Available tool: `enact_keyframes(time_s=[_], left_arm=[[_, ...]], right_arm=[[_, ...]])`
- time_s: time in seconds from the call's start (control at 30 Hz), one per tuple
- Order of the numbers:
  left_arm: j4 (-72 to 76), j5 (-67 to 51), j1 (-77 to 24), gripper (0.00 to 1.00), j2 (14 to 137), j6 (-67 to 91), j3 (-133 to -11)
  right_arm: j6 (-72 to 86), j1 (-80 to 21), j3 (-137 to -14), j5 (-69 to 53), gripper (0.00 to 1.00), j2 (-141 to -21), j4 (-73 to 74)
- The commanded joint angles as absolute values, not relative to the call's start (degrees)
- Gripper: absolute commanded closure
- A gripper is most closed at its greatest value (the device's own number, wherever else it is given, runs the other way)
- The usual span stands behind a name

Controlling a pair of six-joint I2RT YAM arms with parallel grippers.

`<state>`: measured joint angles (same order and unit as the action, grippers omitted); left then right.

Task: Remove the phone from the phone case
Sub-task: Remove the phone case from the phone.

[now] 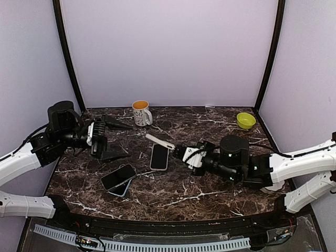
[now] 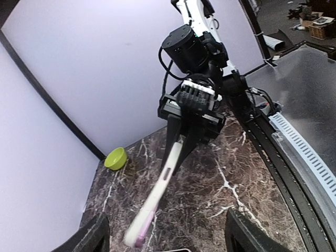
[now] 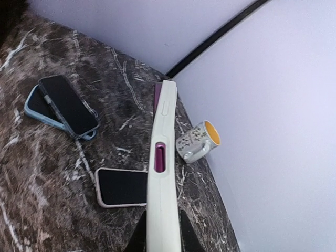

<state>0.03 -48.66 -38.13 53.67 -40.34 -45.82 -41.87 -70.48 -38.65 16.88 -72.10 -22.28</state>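
Note:
My right gripper [image 1: 177, 149] is shut on a phone in a white case [image 1: 160, 140] and holds it edge-on above the table. In the right wrist view the case [image 3: 163, 173] stands between my fingers [image 3: 137, 237], and the purple phone shows through a side cut-out. My left gripper [image 1: 128, 140] is open and empty, left of the held phone and pointing at it. The left wrist view shows the case [image 2: 157, 194] slanting toward my open left gripper [image 2: 168, 242], with its near end blurred.
A phone in a pale case [image 1: 159, 156] lies flat below the held one. A dark phone overlaps a blue-cased one [image 1: 118, 179] at front left. A mug [image 1: 140, 112] stands at the back and a green bowl [image 1: 245, 120] at back right.

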Motion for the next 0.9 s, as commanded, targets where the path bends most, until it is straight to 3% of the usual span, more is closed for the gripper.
enact_keyframes(time_s=[0.0, 0.13, 0.33, 0.43, 0.67, 0.87], left_arm=[[14.3, -40.4, -37.8, 0.18, 50.5, -30.6, -41.5], [21.8, -30.8, -37.7, 0.05, 51.0, -26.2, -40.8], [12.6, -29.2, -36.7, 0.01, 57.2, -22.6, -50.1], [10.1, -29.6, -35.3, 0.01, 60.3, -18.4, -54.6], [9.1, -47.8, -29.5, 0.02, 65.4, -8.9, -60.6], [17.3, -62.9, -27.4, 0.12, 66.8, 1.0, -58.6]], right_arm=[[-22.6, -68.9, -48.4, 30.8, 1.00, -73.5, -30.7], [-8.3, -64.1, -55.8, 30.8, 1.00, -75.0, -20.0], [6.2, -54.7, -55.4, 16.6, 1.00, -70.8, -19.3], [11.0, -51.7, -53.9, 15.9, 1.00, -67.9, -20.0], [10.0, -50.8, -54.7, 9.3, 1.00, -64.5, -15.5], [11.9, -50.7, -55.1, -9.1, 1.00, -63.2, -18.2]])
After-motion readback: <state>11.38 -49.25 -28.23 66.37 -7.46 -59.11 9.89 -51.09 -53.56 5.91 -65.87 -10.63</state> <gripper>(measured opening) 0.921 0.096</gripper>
